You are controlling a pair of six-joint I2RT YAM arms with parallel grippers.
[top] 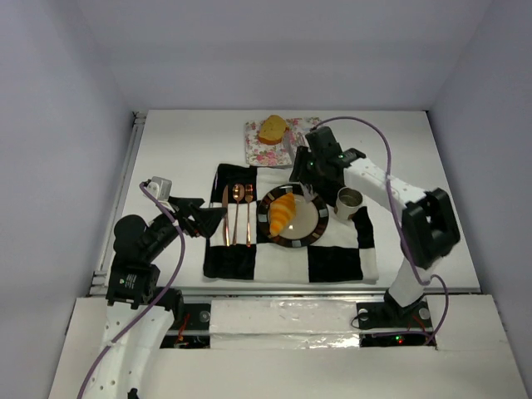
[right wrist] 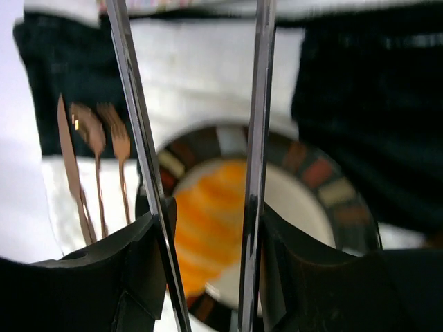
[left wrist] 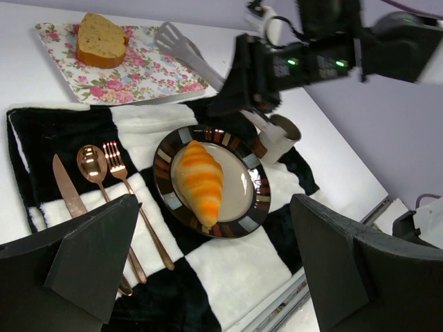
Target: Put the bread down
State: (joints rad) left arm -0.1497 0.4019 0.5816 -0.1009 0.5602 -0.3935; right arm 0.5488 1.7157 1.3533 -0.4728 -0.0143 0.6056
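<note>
- Bright, even light; the white table [top: 174, 158] nearly washes out.
- Right wrist view is blurred: the croissant [right wrist: 208, 228] looks soft, and the metal tongs [right wrist: 259, 104] glint.

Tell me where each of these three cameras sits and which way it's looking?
Top external: above and behind the bases, looking down on the table; left arm and right arm show.
Left wrist: high at left, facing across the plate toward the right arm; the open left fingers frame the bottom.
Right wrist: looks down between the right fingers, gripping tongs, at the croissant.
All three share the croissant.
</note>
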